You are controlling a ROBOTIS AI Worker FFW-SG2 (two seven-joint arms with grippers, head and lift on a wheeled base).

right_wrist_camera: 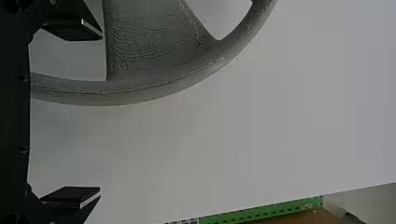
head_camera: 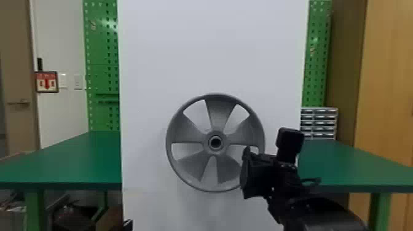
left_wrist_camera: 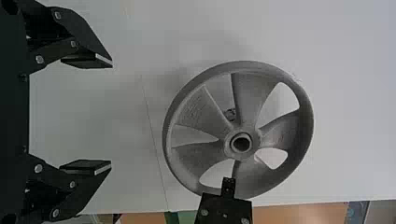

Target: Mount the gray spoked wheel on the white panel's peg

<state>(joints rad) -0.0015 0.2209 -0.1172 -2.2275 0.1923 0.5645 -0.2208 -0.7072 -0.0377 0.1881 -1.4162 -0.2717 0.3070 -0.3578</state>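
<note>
Gray spoked wheel (head_camera: 188,132) upright in front of the white panel (head_camera: 215,46), its hub (head_camera: 208,144) facing my head camera, bore dark and hollow. Through one of its openings I pick out a small round fitting (left_wrist_camera: 230,113) at the panel; could be the peg or its base, cannot confirm. How deep the peg sits in the bore, if at all, I can't tell.

Right hand (right_wrist_camera: 101,112) open, fingers wide apart, rim (right_wrist_camera: 140,95) running between them with room to either side. Left hand (left_wrist_camera: 111,113) open too, nothing between its fingers.

Neither hand grips the wheel, so I judge the peg is carrying it. Main risk: if it is only on the tip, a knock could slide it off with nothing to catch it. Likeliest cause would be the right hand, one finger on the inner side of the rim; drawn away sideways, that finger could hook rim or spoke and drag the wheel outward. A one-sided push might cock the hub and jam it. I'd back out straight, then check the seating
</note>
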